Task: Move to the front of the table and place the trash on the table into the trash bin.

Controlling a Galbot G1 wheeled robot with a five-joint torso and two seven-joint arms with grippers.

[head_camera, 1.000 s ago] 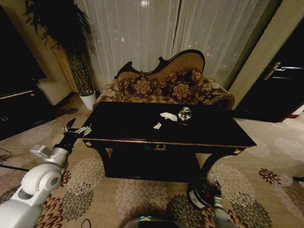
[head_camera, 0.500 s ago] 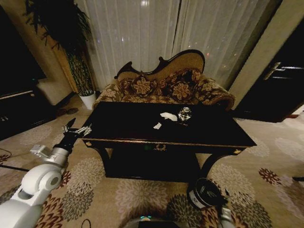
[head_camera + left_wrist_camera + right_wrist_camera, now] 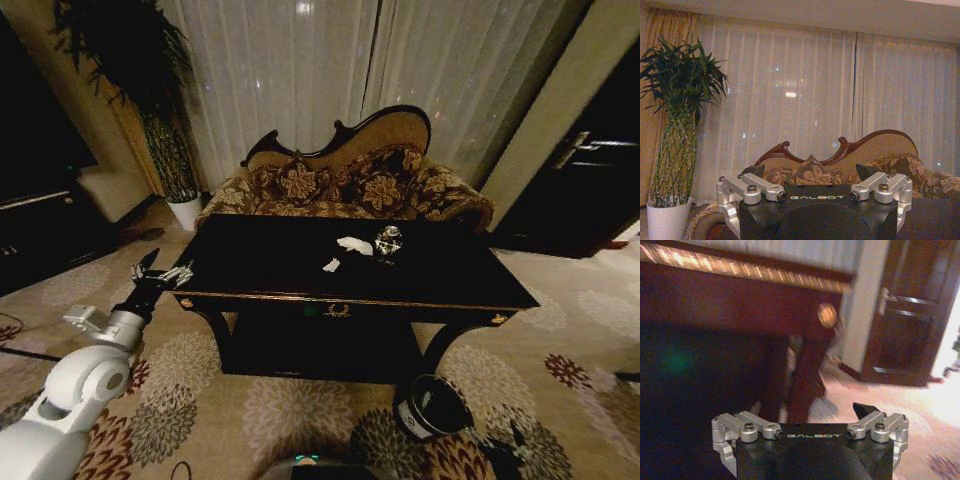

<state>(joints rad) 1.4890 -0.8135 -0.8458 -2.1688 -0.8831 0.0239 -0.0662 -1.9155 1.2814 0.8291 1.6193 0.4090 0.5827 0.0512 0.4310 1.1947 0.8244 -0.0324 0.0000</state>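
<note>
While left hand [image 3: 810, 175] reads GALBOT, fingers spread

Left gripper [image 3: 812, 176] with fingers spread, facing the far sofa [image 3: 840, 167], curtains [image 3: 805, 100] and potted plant [image 3: 675, 125].

The large glossy black-brown wooden table [image 3: 300, 265] carries gold trim along its front edge and a gold ornament at the centre, and on its dark top lie small white crumpled paper wads [image 3: 354, 244] beside a shiny clear rounded item [image 3: 389, 241]. The small round black trash bin [image 3: 432, 408] stands on a beige carpet [image 3: 280, 410] patterned with dark red and brown flower medallions. Behind the table, the carved dark-wood sofa [image 3: 345, 175] wears brown and gold floral upholstery, against pale cream curtains [image 3: 300, 70].
</note>
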